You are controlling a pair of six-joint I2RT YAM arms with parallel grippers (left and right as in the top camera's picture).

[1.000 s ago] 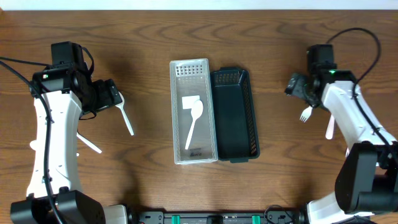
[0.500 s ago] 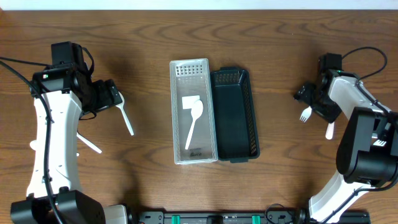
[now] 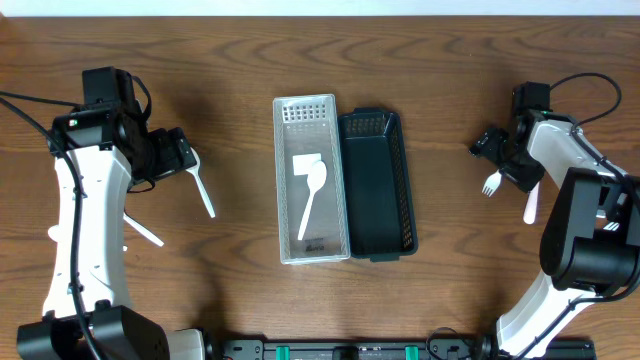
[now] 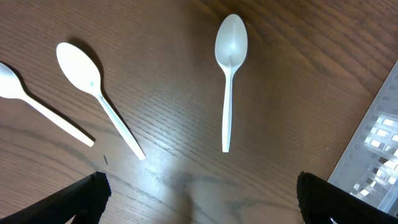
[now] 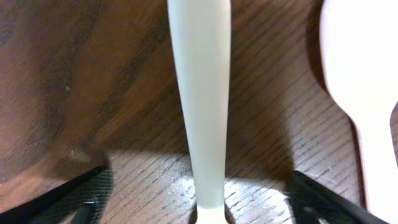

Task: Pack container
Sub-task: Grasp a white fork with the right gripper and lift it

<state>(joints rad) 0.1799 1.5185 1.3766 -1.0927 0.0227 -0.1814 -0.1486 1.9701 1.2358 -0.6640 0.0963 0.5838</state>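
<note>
A clear slotted container (image 3: 288,235) lies mid-table with a white spoon (image 3: 311,195) and a white rectangular label in it. A dark basket (image 3: 377,185) lies against its right side. My left gripper (image 3: 172,152) is open and empty above three white spoons; the nearest spoon (image 4: 229,74) lies ahead of the gripper (image 4: 199,202). My right gripper (image 3: 505,165) is low over a white fork (image 3: 490,184). In the right wrist view the gripper (image 5: 199,208) is open with the fork's handle (image 5: 200,93) between its fingers, not clamped.
Two more spoons (image 4: 96,93) (image 4: 31,102) lie left of the nearest one. The clear container's corner shows in the left wrist view (image 4: 379,137). Another white utensil (image 3: 529,205) lies just right of the fork, also in the right wrist view (image 5: 367,93).
My right gripper has come down over the fork. The left arm and the containers have not moved.
</note>
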